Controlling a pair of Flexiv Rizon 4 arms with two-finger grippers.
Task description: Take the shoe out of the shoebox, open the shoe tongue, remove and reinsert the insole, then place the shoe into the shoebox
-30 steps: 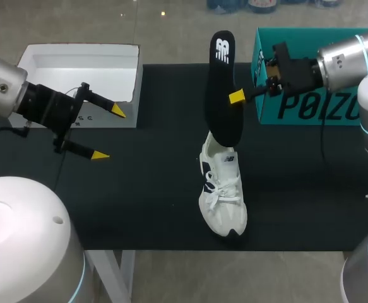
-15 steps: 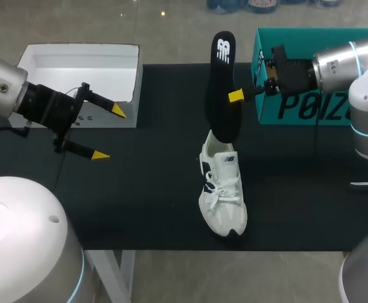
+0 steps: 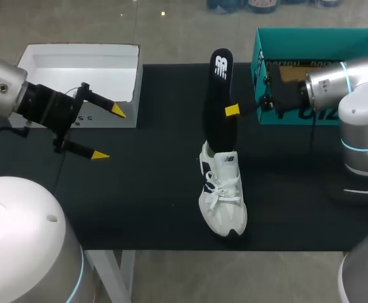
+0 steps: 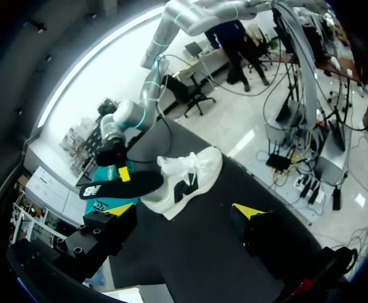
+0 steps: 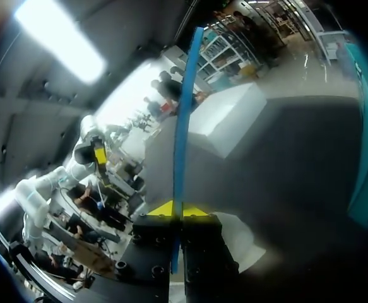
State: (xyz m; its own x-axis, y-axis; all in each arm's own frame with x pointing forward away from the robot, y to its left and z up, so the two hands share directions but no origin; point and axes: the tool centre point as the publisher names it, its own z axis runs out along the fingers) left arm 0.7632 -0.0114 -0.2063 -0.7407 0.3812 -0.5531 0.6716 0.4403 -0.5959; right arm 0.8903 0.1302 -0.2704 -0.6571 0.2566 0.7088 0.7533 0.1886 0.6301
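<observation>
The white shoe [image 3: 222, 196] lies on the black table [image 3: 139, 189] near the front edge, toe toward 6 o'clock and heel opening toward 12. Rising from that opening toward 12 o'clock is the black insole [image 3: 218, 101], its lower end meeting the shoe's collar; whether it sits inside cannot be told. The right gripper [image 3: 232, 110] comes in from 3 o'clock and pinches the insole about midway along its edge. The right wrist view shows the two yellow tips pressed together on the insole's [image 5: 187, 113] thin blue edge at the right gripper [image 5: 178, 208]. At 2 o'clock from the shoe stands the open teal shoebox [image 3: 310, 50], and at 10 o'clock the open white box [image 3: 76, 69]. The left gripper [image 3: 108, 133] hangs at 9 o'clock, just in front of the white box, fingers spread wide and holding nothing. In the left wrist view the shoe [image 4: 187, 180] lies well ahead of the left gripper [image 4: 185, 211].
</observation>
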